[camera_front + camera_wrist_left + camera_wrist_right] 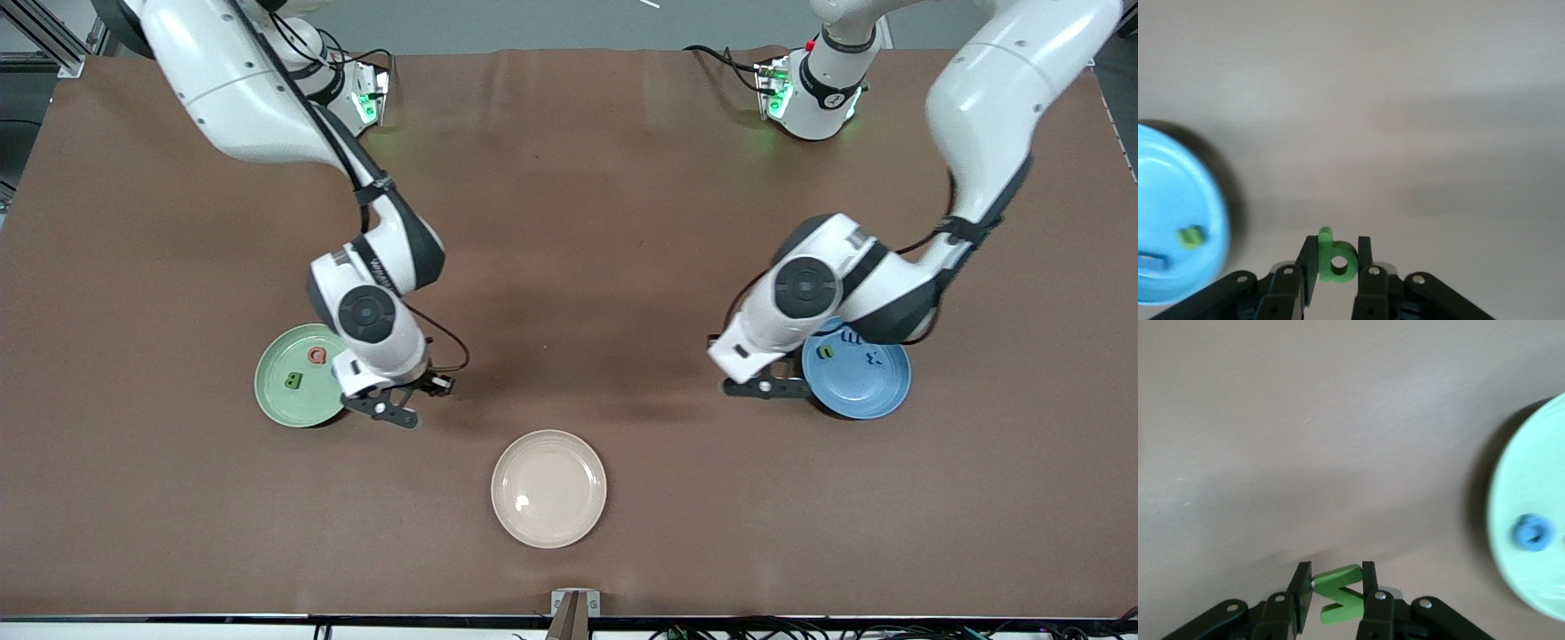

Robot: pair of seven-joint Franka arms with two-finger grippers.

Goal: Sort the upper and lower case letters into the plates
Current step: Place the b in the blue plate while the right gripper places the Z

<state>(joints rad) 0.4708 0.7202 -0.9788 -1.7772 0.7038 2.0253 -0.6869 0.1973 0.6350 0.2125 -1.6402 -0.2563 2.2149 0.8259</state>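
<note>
Both arms are mid-carry, each with a letter, each close to its plate.

Left claw (1337,261) is clenched on a small green lowercase "b" (1335,257), pinched upright between the fingers. It hangs over bare tabletop (569,222) just beside the blue plate (867,382), at the plate's edge toward the middle of the tabletop. The blue plate sits at the left arm's end and already holds small letters, a yellow-green one (826,352) and some blue ones (853,339); the arm covers part of the plate, so I can't count them.

Right claw (1336,595) is grasping a green zigzag letter (1338,593), a Z or N, case not clear. It is over bare tabletop just beside the green plate (289,404), at the right arm's end. That plate holds a red Q (317,356), a green B (292,380) and a blue piece (1531,533) I can't read.

The cream plate (548,488) sits empty between them, nearer the front camera; not part of the sort.

Step in hand: transport to plate, drop not yet done. Judging by what's in them, green takes capitals and blue takes lowercase. Next move calls for each claw to shift sideways until its letter is over the plate's inside, lower a bit, then release. The risk is letting go over the rim so the letter bounces out.
</note>
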